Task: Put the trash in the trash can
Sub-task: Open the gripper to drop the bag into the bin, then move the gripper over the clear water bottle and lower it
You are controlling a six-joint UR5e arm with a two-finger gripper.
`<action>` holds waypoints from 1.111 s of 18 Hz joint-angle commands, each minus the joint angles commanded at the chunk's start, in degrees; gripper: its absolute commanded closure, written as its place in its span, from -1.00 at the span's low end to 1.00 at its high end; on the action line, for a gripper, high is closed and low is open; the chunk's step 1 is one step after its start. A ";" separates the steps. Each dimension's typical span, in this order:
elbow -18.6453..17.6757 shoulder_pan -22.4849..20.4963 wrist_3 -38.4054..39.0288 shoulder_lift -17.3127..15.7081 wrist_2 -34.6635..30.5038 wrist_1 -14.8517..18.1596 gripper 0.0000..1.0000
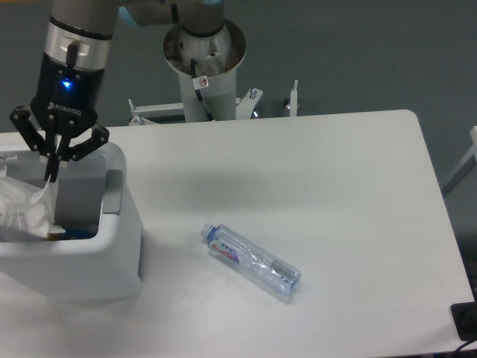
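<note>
My gripper (51, 176) hangs over the open top of the white trash can (112, 246) at the left, shut on the top of the crumpled white plastic wrapper (24, 209). The wrapper dangles below the fingertips, inside the can's opening near its left side. The crushed clear water bottle (251, 262) with a blue-red label lies on its side on the table, to the right of the can and well away from the gripper.
Something blue and yellow (71, 234) shows at the bottom of the can. The arm's round base (204, 52) stands at the table's back edge. A dark object (465, 321) sits at the table's lower right corner.
</note>
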State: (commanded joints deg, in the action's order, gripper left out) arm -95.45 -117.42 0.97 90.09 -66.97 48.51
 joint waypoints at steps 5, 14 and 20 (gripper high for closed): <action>3.16 -1.66 -0.26 -0.88 -0.35 0.26 -1.00; 4.67 -19.59 -0.88 1.12 -5.54 1.05 -1.00; 2.03 -23.81 -0.18 9.82 -13.35 0.97 -1.00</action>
State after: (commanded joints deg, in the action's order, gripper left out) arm -93.43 -141.23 0.79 99.91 -80.32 49.48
